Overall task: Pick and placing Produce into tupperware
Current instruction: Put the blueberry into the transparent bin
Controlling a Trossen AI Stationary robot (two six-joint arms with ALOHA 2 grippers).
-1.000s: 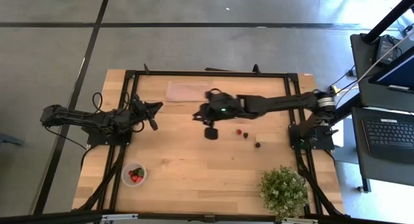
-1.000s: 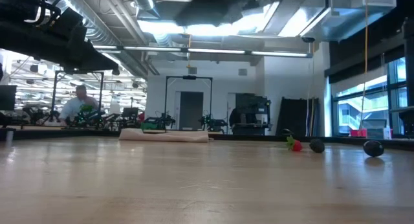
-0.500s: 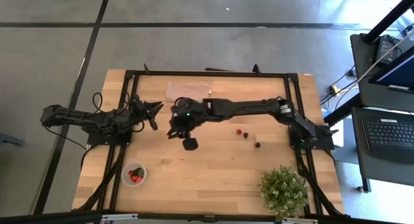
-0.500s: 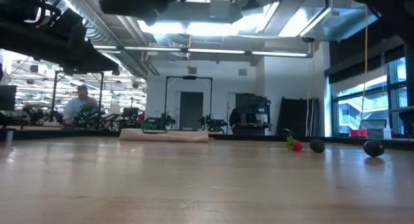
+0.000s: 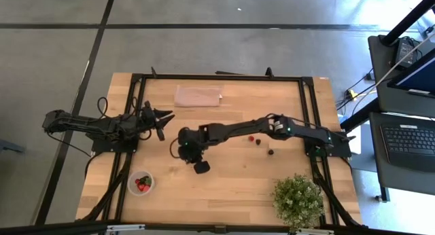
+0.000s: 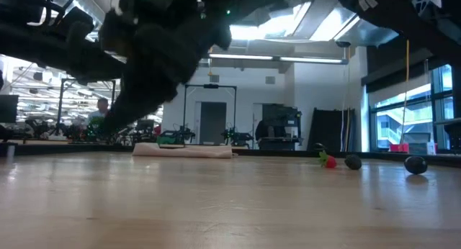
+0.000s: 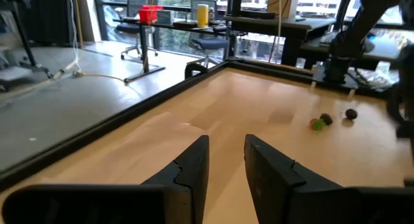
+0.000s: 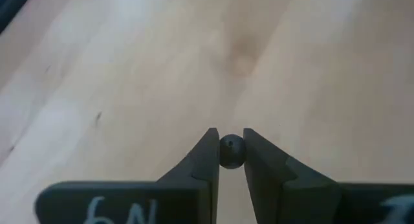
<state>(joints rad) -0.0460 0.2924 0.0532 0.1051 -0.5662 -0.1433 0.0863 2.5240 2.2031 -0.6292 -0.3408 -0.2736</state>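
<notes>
From above, we see the right claw (image 5: 182,150) reached across the tabletop (image 5: 231,187), between the tupperware (image 5: 141,183) with its red fruit and three loose berries (image 5: 258,142). The left claw (image 5: 165,115) waits near the left edge.

In its wrist view, our right claw (image 8: 228,149) pinches a dark berry (image 8: 231,151).

Our left claw (image 7: 226,158) stands slightly parted, empty.

a bushy potted plant (image 5: 298,200) and pinkish cloth (image 5: 198,96) sit well apart on the wooden table (image 5: 231,184).
</notes>
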